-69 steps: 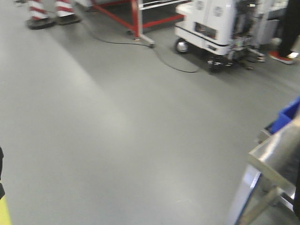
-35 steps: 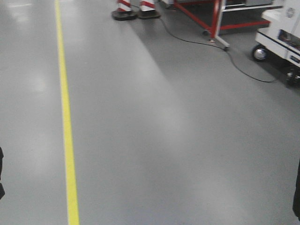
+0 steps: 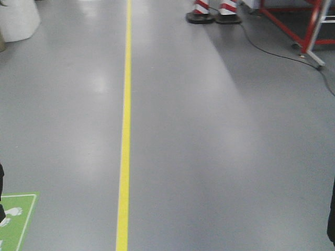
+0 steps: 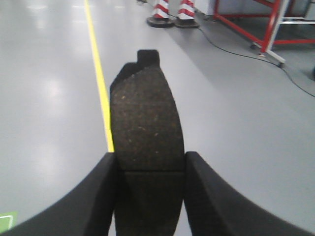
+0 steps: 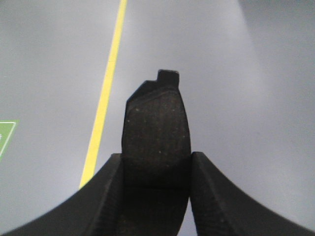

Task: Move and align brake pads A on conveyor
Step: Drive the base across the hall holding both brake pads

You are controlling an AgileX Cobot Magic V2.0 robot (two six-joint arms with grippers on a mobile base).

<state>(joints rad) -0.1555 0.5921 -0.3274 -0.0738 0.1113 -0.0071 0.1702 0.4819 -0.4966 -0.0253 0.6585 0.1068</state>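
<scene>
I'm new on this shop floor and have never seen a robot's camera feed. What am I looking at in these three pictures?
This is a wheeled robot with two arms, and each picture comes from one of its cameras. The front camera looks out over a glossy grey floor with a painted yellow line, red-and-white striped posts and a green footprint mat. Black parts of the arms show at its edges, but no conveyor shows there. The other two cameras sit on the wrists and look along the hands. In the left wrist view, the left arm's black fingers are shut on a dark grey curved brake pad. The right wrist view shows much the same: the right arm's black fingers grip a second dark grey brake pad.
</scene>
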